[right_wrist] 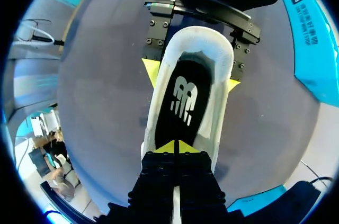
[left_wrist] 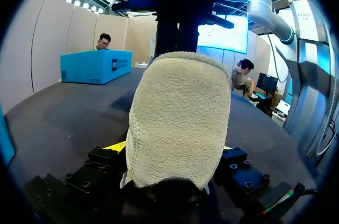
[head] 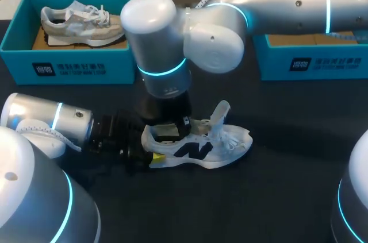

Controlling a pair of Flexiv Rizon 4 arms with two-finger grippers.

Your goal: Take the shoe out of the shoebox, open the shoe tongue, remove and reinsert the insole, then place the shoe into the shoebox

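Dark tabletop [head: 276, 197] under both arms, and the white shoe [head: 201, 148] lies dead centre on its sole, heel toward 9 o'clock, toe toward 3. It is well apart from the left shoebox [head: 23, 53] at 11 o'clock and the right shoebox [head: 322, 62] at 1.

The left pincer [head: 152, 154] clamps the heel from both sides. The right pincer [right_wrist: 176, 147] drops in from above, tips pressed together over the black insole [right_wrist: 183, 102] toward its forward end, with nothing visibly caught between them. The tongue [head: 220, 114] stands pulled up.

My read is a light shoe with a soft upper that gives under a squeeze. The heel looks like the stiffest part, so that hold seems sound. The insole looks thin and floppy and likely to buckle. A free edge near the heel seems the best place to pinch it.
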